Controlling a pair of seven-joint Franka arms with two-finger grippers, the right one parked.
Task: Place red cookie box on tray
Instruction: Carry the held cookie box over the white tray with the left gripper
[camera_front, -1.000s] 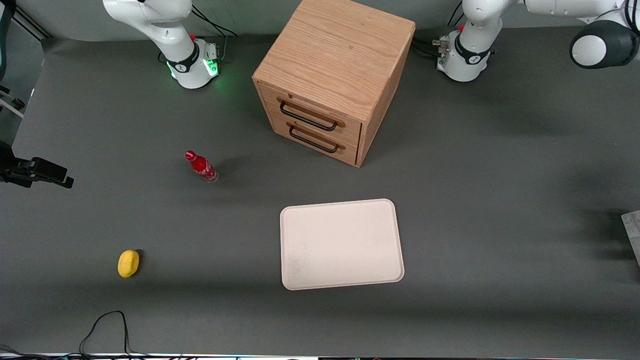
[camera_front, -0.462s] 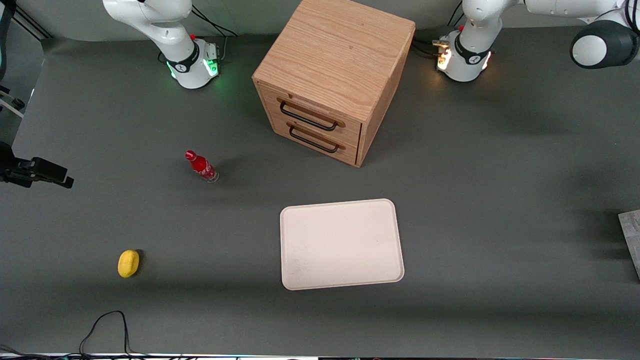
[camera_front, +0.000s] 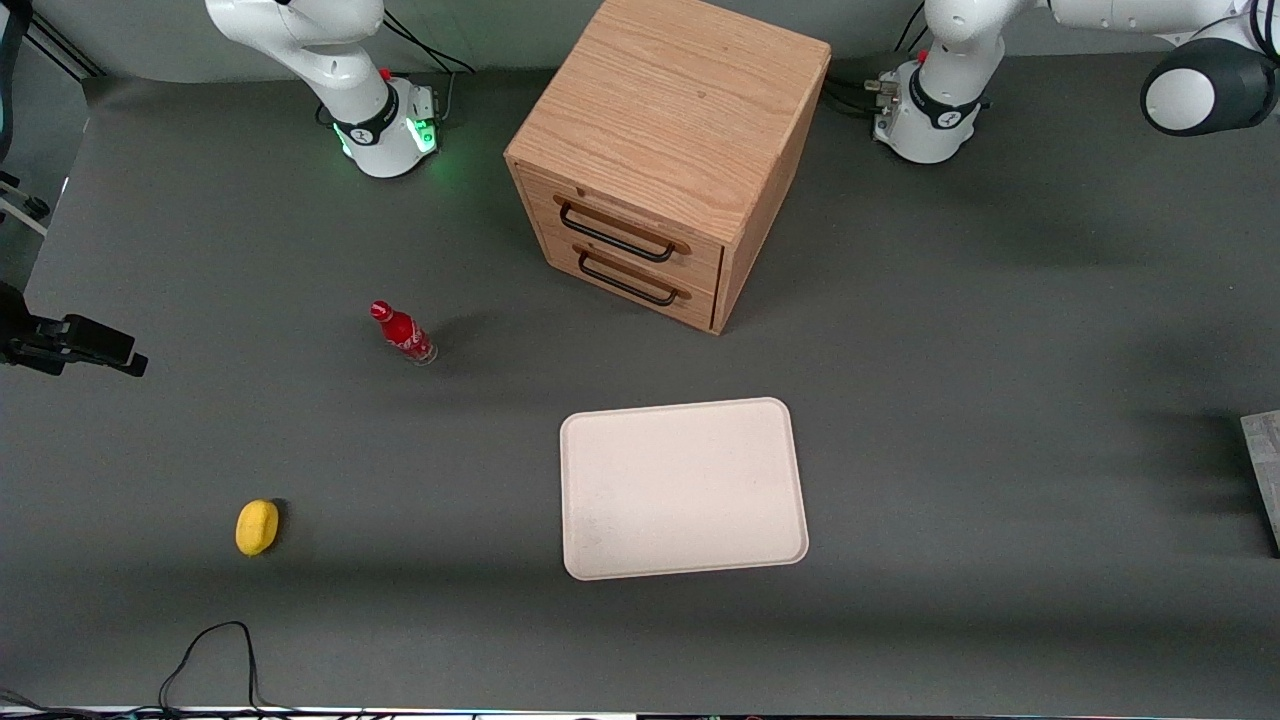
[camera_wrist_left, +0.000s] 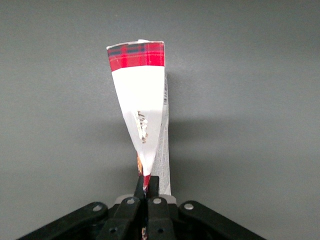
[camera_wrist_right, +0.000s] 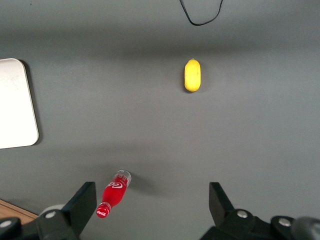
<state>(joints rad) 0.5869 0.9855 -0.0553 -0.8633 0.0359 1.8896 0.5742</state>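
Tray (camera_front: 684, 488) lies flat on the grey table (camera_front: 960, 400) in the front view, nearer the camera than the wooden drawer cabinet (camera_front: 668, 150), with nothing on it; a small red bottle (camera_front: 403, 333) stands toward the parked arm's end, and a yellow lemon-like object (camera_front: 257, 526) lies nearer the camera than the bottle. At the working arm's edge of that view a grey-white sliver (camera_front: 1262, 470) shows, too cut off to identify. In the left wrist view the gripper (camera_wrist_left: 146, 186) hangs above bare table, its fingers (camera_wrist_left: 139, 189) pressed tight on one end of the red cookie box (camera_wrist_left: 142, 107), which hangs from them off the table, red plaid band at its free end. In the right wrist view the tray's corner, bottle and yellow object appear again.
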